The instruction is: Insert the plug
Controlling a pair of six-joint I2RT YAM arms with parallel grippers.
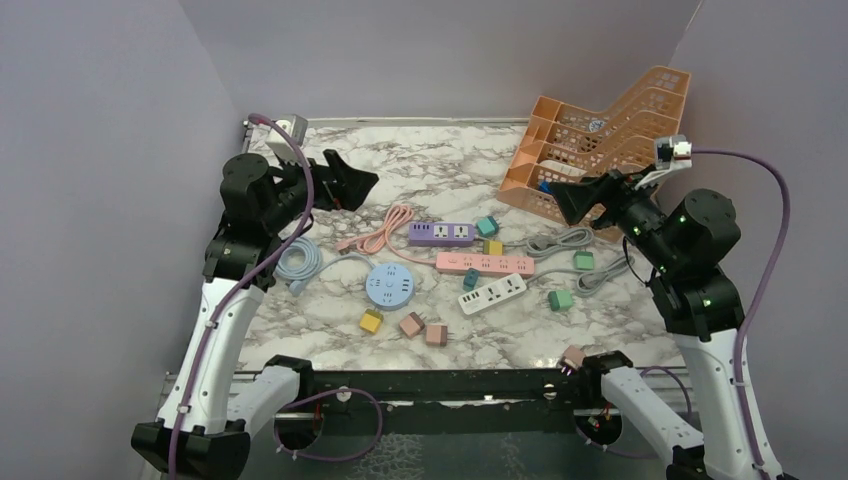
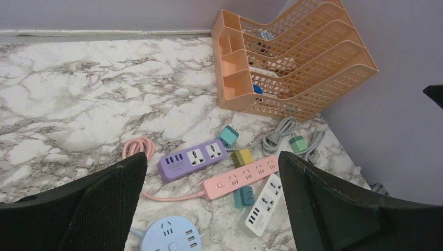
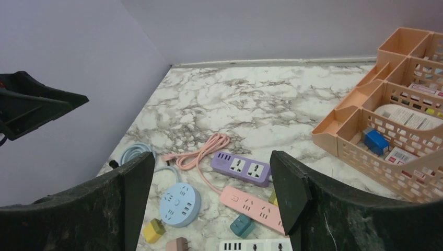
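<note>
Marble table, walled on three sides: power strips central, rack far-right.

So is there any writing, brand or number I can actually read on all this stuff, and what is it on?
Nothing here reads clearly.
White packets in the orange rack: print too small to read.
Round sticker in the rack: blurred.
Purple power strip, pink power strip, white power strip: no lettering I can make out.
</note>
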